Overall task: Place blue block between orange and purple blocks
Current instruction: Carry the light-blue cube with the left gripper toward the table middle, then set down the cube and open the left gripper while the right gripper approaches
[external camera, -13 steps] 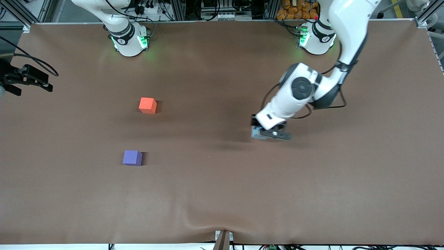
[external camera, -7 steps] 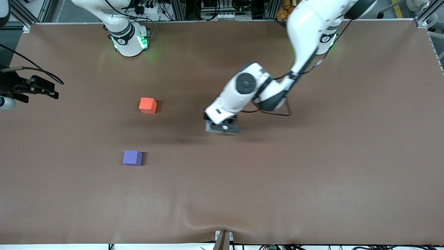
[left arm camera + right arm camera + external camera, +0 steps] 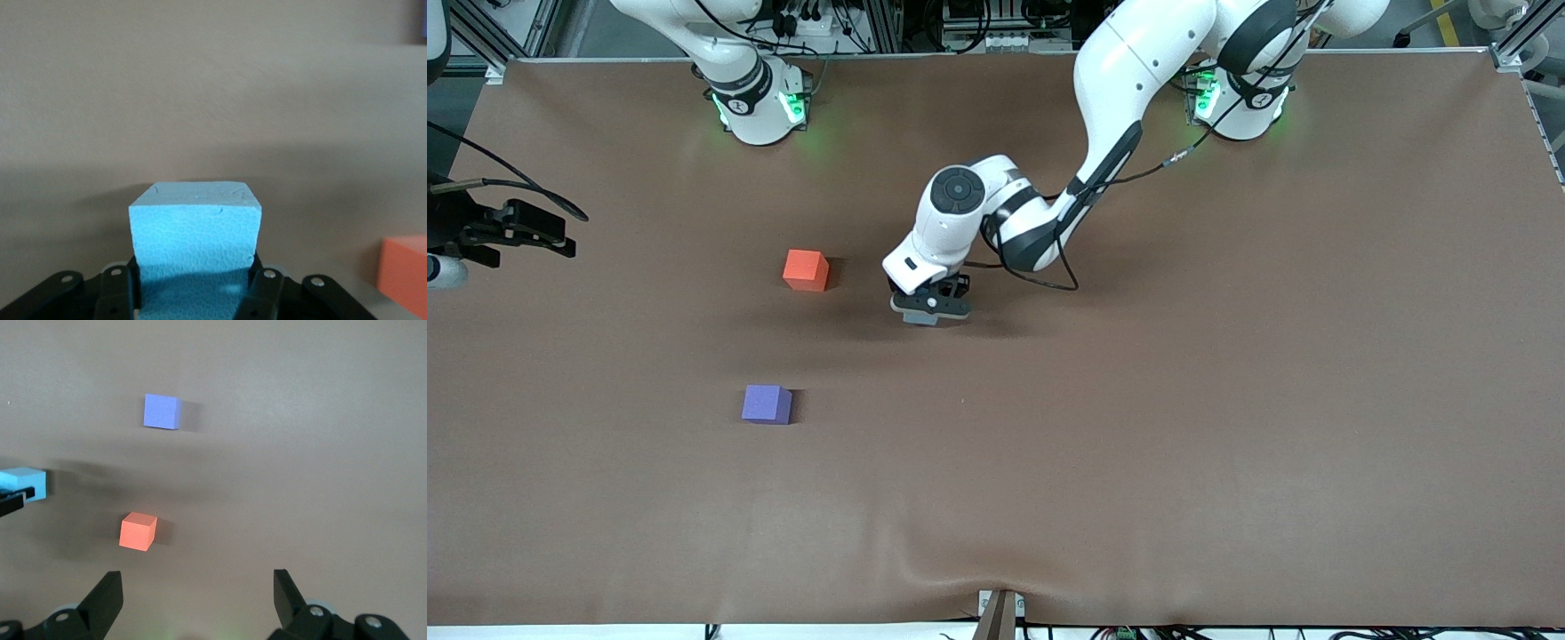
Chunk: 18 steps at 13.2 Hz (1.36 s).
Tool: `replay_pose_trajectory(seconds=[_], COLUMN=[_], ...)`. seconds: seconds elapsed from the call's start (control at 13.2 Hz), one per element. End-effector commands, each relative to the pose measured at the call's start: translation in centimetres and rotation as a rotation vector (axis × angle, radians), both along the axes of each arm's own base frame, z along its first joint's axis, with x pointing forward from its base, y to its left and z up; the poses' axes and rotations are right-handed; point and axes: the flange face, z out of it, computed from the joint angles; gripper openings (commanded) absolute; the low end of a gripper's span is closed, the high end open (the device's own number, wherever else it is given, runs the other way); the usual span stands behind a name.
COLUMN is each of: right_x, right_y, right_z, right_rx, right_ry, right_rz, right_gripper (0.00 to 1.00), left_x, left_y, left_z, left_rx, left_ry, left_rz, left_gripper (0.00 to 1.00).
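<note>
My left gripper is shut on the light blue block and holds it just over the cloth, beside the orange block on the side toward the left arm's end. Only a sliver of the blue block shows under the fingers in the front view. The purple block sits nearer the front camera than the orange block, with bare cloth between them. My right gripper is open and empty, raised high over the right arm's end of the table. Its view shows the orange block, the purple block and the blue block.
The brown cloth covers the whole table and wrinkles near the front edge. The two arm bases stand along the edge farthest from the front camera.
My left gripper has carried the blue block a long way toward the right arm's end of the table, close to the orange block. The right gripper has shifted only slightly.
</note>
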Motion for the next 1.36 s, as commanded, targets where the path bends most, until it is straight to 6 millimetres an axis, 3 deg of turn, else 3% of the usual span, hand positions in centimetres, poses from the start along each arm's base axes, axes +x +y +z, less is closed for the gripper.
replay_pose_trajectory(seconds=[0.0,0.08,0.3,0.38,0.45,0.53,0.68,0.83,0.98,1.06,1.14,1.29], right_x=[0.1,0.5,2.3,2.9,3.3,3.6,3.4,3.2,2.8,2.5,2.2,1.0], right_y=[0.5,1.2,4.1,6.1,8.9,11.1,15.2,18.0,21.3,22.7,23.7,28.2], right_z=[0.3,-0.4,-3.4,-4.5,-5.3,-6.4,-7.7,-8.9,-11.2,-13.2,-15.5,-18.7], right_rx=[0.026,0.03,0.145,0.143,0.127,0.119,0.103,0.099,0.094,0.087,0.087,0.088], right_ry=[-0.002,0.007,0.047,0.054,0.053,0.065,0.09,0.087,0.097,0.098,0.083,0.045], right_rz=[0.015,0.011,-0.061,-0.057,-0.045,-0.055,-0.078,-0.047,-0.004,-0.02,-0.046,-0.044], right_gripper=[1.0,1.0,1.0,1.0,1.0,1.0,1.0,1.0,1.0,1.0,1.0,1.0], left_x=[1.3,1.6,0.0,-0.2,0.1,0.8,4.5,7.2,8.7,9.3,9.3,8.7], left_y=[0.1,0.2,-1.1,-1.0,-0.5,1.0,8.9,17.6,25.5,29.9,33.9,41.6], left_z=[-2.6,-2.3,0.1,2.2,5.7,10.9,21.0,28.5,32.4,34.3,35.9,38.3], left_rx=[-0.032,-0.031,-0.006,0.026,0.053,0.089,0.18,0.248,0.317,0.323,0.327,0.342], left_ry=[-0.045,-0.054,-0.038,-0.03,-0.017,-0.005,0.034,0.095,0.088,0.079,0.079,0.101], left_rz=[0.019,0.034,0.123,0.128,0.145,0.153,0.244,0.344,0.373,0.345,0.304,0.246], left_gripper=[0.2,0.99,1.0,1.0,1.0,1.0,1.0,1.0,1.0,1.0,1.0,1.0])
